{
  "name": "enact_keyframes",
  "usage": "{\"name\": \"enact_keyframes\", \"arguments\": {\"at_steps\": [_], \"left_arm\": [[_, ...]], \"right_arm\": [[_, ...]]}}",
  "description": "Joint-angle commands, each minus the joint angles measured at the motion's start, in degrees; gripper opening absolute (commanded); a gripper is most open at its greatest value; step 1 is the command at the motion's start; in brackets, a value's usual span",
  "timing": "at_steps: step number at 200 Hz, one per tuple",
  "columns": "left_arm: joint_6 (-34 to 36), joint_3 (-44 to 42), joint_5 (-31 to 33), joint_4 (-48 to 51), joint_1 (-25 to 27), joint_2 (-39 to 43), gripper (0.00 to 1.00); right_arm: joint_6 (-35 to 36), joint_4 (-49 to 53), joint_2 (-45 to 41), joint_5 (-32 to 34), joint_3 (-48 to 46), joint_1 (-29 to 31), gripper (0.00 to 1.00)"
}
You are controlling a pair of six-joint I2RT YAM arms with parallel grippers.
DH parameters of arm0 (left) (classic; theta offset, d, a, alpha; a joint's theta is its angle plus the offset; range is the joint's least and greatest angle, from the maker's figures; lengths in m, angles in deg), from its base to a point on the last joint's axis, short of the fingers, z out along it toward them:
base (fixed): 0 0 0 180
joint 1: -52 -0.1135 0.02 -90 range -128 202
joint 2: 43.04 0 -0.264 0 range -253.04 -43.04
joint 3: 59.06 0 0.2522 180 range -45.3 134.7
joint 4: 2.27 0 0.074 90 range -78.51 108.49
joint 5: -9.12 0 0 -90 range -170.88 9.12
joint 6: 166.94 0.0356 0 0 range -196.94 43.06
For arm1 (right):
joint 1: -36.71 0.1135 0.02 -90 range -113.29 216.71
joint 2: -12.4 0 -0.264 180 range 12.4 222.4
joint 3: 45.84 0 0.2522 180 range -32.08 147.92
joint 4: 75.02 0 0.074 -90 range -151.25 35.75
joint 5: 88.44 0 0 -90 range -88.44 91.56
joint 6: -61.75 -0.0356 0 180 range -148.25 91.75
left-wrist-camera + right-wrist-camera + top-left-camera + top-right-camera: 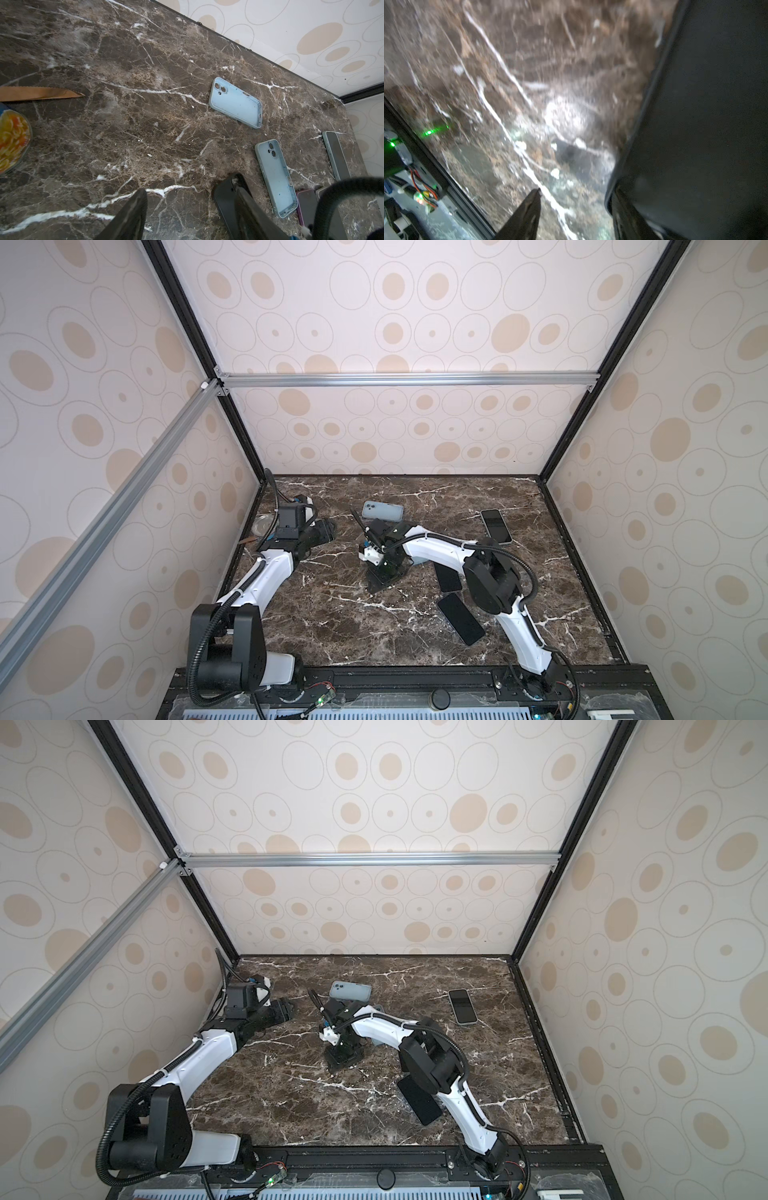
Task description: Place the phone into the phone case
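Closest in, the left arm (226, 649) rose from the front edge of the worktop (332, 639). Beyond it, toward the front right, a black phone (461, 619) lay flat with its screen dark. A second black phone (448, 577) lay just on its far side, partly under the right arm (436, 549). The right claw (382, 572) reached across to about mid-worktop, pointing down. The right wrist view was blurred, but the fingers stood apart. A dark phone (706, 124) leaned tilted against one finger, with a clear gap to the other, so I could not tell whether it was truly gripped. A pale blue case (382, 511) lay open side up near the middle of the far edge, just beyond the right claw and apart from the dark phone. A second blue case (275, 178), also open side up, was clear only in the left wrist view. A white-edged phone (496, 526) lay screen up toward the far right. The left claw (326, 529) hung over the far left, fingers apart with nothing between them. A can (262, 526) and a knife (41, 94) sat by the left edge.
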Motion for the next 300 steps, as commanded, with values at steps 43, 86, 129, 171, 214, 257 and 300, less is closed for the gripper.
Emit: {"name": "enact_keyframes", "arguments": {"at_steps": [43,86,129,171,214,257,300], "left_arm": [[-0.35,-1.73,-1.88,-2.94,1.16,0.23,0.63],[3.79,3.24,-0.2,1.43,8.37,-5.01,0.6],[6.25,10.82,0.31,7.3,13.0,-13.49,0.53],[7.08,17.51,0.31,12.36,16.56,-22.42,0.49],[6.42,15.74,-0.44,12.28,18.58,-25.3,0.48],[4.19,12.47,-2.32,10.24,19.51,-25.39,0.48],[3.08,9.62,-3.2,8.41,20.45,-25.71,0.47]], "right_arm": [[-2.84,-2.33,-13.03,7.68,-10.97,-0.19,0.57],[-19.78,-13.46,-22.39,15.45,-22.38,-0.24,0.55],[-33.98,-24.74,-28.31,18.22,-33.76,-0.19,0.55],[-36.8,-26.43,-27.46,19.75,-35.74,-0.17,0.44],[-36.18,-26.53,-25.11,19.92,-36.11,-0.53,0.42],[-36.92,-29.22,-23.44,16.48,-37.34,-2.33,0.4],[-36.61,-30.62,-22.45,14.31,-38.18,-4.04,0.4]]}}
